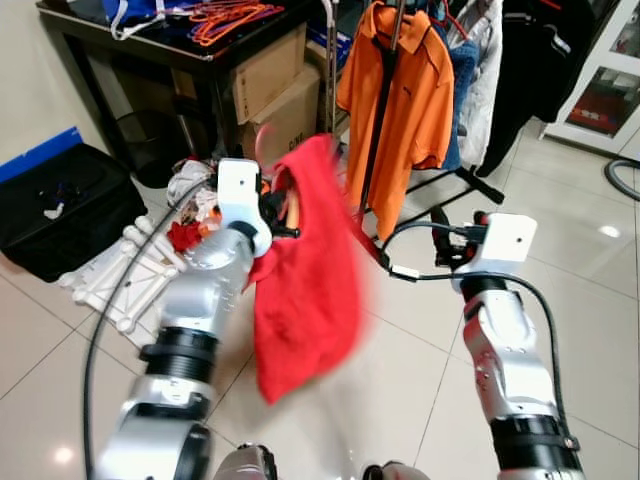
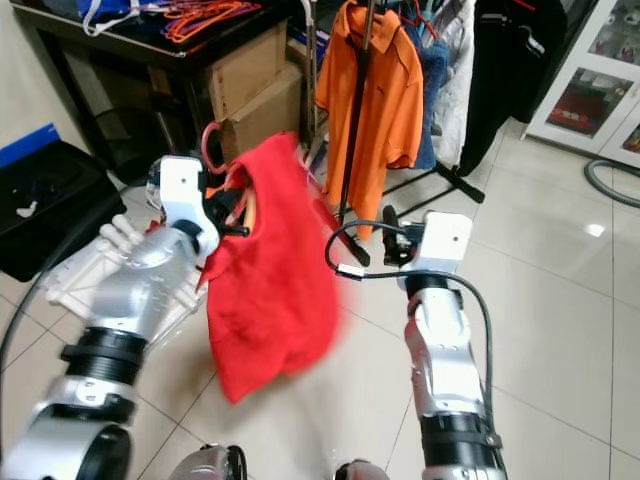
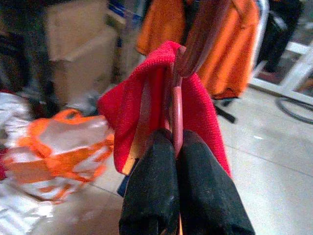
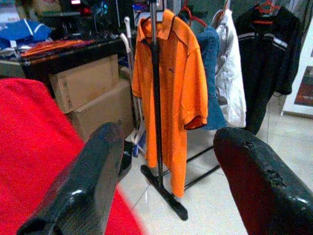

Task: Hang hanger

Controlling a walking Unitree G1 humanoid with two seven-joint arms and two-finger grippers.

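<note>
1. Left hand, at centre-left of the eye views, has its black fingers pressed together around the neck of a reddish hanger; right hand, at centre-right, is spread wide with nothing between its fingers.
2. Clothes rack stands at upper centre on the tiled floor; orange polo shirt hangs on it.
3. Red garment is draped over the hanger, dangling blurred between both arms.
4. Dark bench at upper left carries orange hangers; cardboard boxes sit beneath it.

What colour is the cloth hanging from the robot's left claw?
Bright red garment, held by the left gripper; clearest in the left wrist view.
</note>
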